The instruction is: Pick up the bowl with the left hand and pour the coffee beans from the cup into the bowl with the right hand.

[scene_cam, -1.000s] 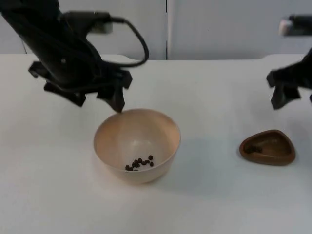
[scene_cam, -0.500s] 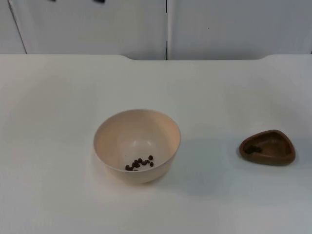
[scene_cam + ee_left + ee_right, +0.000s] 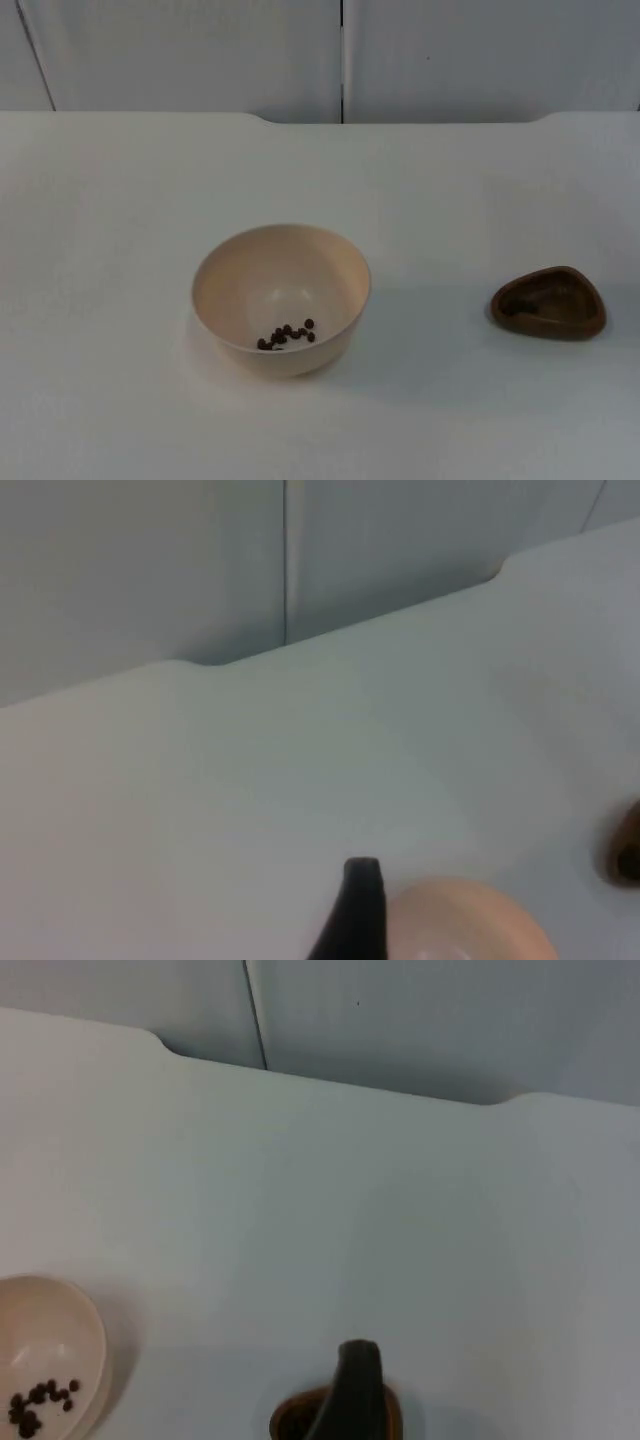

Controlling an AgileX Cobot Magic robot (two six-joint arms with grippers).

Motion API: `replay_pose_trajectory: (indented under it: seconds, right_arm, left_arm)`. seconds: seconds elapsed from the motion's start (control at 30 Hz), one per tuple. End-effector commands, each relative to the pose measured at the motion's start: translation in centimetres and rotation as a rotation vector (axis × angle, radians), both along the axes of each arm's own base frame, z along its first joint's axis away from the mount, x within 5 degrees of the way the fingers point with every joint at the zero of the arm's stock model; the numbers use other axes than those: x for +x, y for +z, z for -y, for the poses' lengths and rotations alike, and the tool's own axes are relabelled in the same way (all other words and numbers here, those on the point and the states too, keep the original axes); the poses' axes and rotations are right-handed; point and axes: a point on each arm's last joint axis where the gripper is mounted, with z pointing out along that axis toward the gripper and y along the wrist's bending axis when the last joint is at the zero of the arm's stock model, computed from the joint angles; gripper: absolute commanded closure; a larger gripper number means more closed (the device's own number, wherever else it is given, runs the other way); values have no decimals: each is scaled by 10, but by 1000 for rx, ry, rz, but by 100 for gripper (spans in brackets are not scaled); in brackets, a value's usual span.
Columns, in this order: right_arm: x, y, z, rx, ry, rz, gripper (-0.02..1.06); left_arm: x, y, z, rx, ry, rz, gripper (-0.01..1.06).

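- Top view: I see the cream bowl point(image 3: 281, 298) standing upright on the white table point(image 3: 120, 200), left of centre, with a small cluster of coffee beans point(image 3: 287, 335) lying inside near its front wall.
- The brown cup point(image 3: 549, 302) sits on the table well apart from the bowl, off to the right; something dark lies inside it, and I cannot tell what.
- From the left wrist camera, one black fingertip of the left gripper point(image 3: 352, 920) shows in front of the bowl's rim point(image 3: 470, 925), high above the table. I cannot tell how far its claw is open, but it does not touch the bowl.
- From the right wrist camera, a fingertip of the right gripper point(image 3: 348, 1392) stands over the cup point(image 3: 385, 1415), with the bowl point(image 3: 48, 1355) and its beans point(image 3: 38, 1403) off to one side. Its claw's spread I cannot judge either.
- The grey partition wall point(image 3: 200, 55) closes off the table's far edge.
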Motion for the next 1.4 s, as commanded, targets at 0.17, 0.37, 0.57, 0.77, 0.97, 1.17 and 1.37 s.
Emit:
replay_pose_trajectory:
  seconds: [0.17,0.37,0.57,0.77,0.97,1.17,1.37]
  right_arm:
    - [-35,-5,12,3,0,36,36]
    - [-60,-11,19,13,0,64,36]
    - [-91,-27,26,58,7,77,36]
    - [-109,-40,31,55,8,71,36]
    - [-132,-53,38,7,39,54,36]
    - [-153,-67,44,11,41,65,36]
    - [-169,-79,48,23,42,111,36]
  left_arm:
    - [-34,1,-12,-15,0,42,32]
    - [-53,-16,-19,-17,6,38,32]
    - [-84,-40,-30,-31,14,38,32]
    - [-107,-47,-37,-52,12,75,32]
    - [-133,-47,-46,-65,2,115,32]
    - [-149,-60,-51,-71,1,131,32]
    - [-160,-71,-56,-57,4,155,32]
